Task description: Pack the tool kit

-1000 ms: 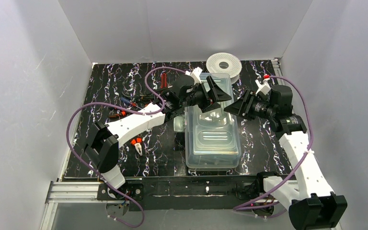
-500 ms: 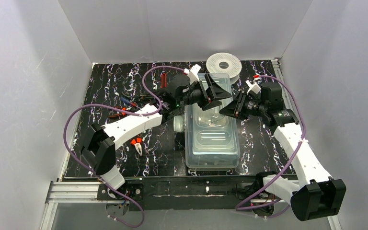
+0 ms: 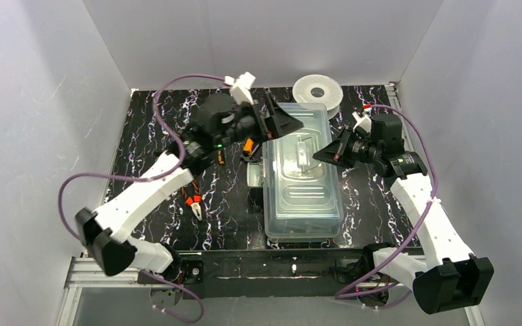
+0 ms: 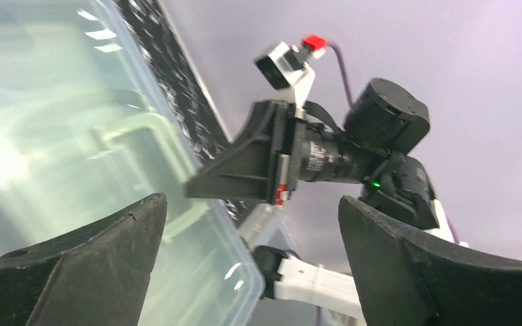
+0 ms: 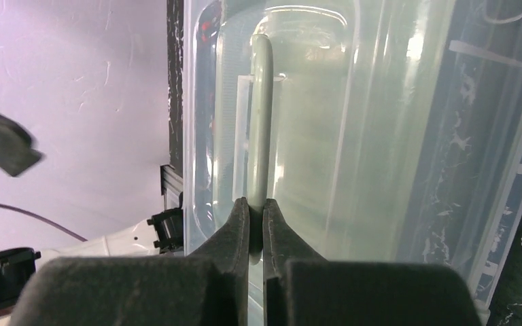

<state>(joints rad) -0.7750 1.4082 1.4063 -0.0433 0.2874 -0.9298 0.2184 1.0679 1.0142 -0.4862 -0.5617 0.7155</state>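
The tool kit is a pale-green box under a clear lid, lying lengthwise at the middle of the mat. My right gripper is shut on the lid's pale-green handle, pinching its near end; from above, the right gripper reaches in from the right. My left gripper hangs open above the box's far left corner with nothing between its fingers. In the left wrist view the left gripper frames the lid and the right wrist. Orange-handled pliers lie on the mat left of the box.
A white round spool stands behind the box at the back edge. More small orange-handled tools lie under the left arm. White walls close in the mat on three sides. A box latch juts out to the left.
My right gripper has shut on the lid's handle. The left gripper has lifted off the lid, drawn back to the left and opened wider; its elbow swung out left.
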